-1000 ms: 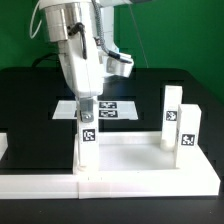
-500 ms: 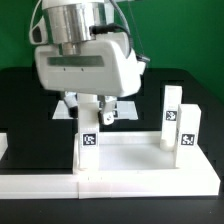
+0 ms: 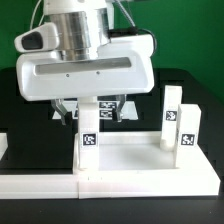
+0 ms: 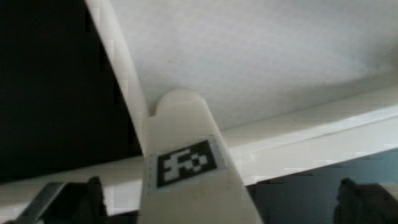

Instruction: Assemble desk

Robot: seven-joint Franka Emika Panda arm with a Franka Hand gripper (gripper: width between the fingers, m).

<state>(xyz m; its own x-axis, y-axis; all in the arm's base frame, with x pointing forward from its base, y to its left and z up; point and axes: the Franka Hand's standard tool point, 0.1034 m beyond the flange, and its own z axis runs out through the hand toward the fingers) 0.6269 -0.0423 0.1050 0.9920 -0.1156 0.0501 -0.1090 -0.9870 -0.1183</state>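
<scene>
The white desk top (image 3: 140, 158) lies flat with its rim up, and it also shows in the wrist view (image 4: 267, 70). One square white leg (image 3: 88, 136) stands upright at its corner on the exterior view's left, with a tag facing the camera. Two more legs (image 3: 172, 115) (image 3: 188, 128) stand at the exterior view's right. My gripper (image 3: 92, 112) hangs over the left leg and straddles its upper part. In the wrist view the tagged leg (image 4: 187, 160) stands between the fingers (image 4: 71, 200) of my gripper (image 4: 217, 200). There is a dark gap on each side, so it is open.
The marker board (image 3: 112, 108) lies on the black table behind the desk top, partly hidden by my hand. Long low white border strips (image 3: 40, 184) run along the front edge. A green wall stands behind the table.
My hand has turned about the upright leg from narrow side on to broad side facing the exterior camera. The leg and the desk top have stayed in place.
</scene>
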